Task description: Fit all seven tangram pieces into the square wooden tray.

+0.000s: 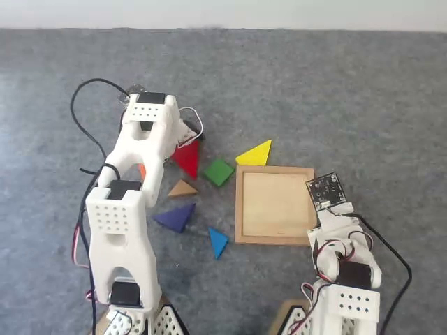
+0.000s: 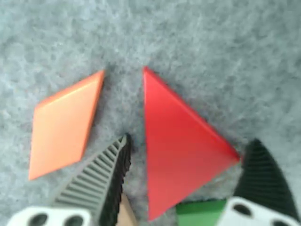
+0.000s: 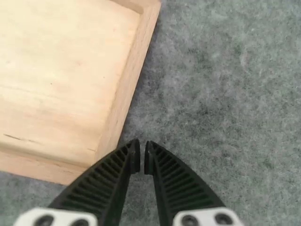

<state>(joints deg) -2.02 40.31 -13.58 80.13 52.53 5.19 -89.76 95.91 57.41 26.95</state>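
right gripper (image 3: 142,143) shut, parked just off the rim of the empty tray (image 3: 127,89), probably to stay clear; farther out, left gripper (image 2: 188,141) open astride the red triangle (image 2: 174,150), flat on felt (image 2: 211,47) beside the orange piece (image 2: 63,125), likely set to pinch it: long edge runs fore-aft between the jaws, tip pointing away from the wrist.
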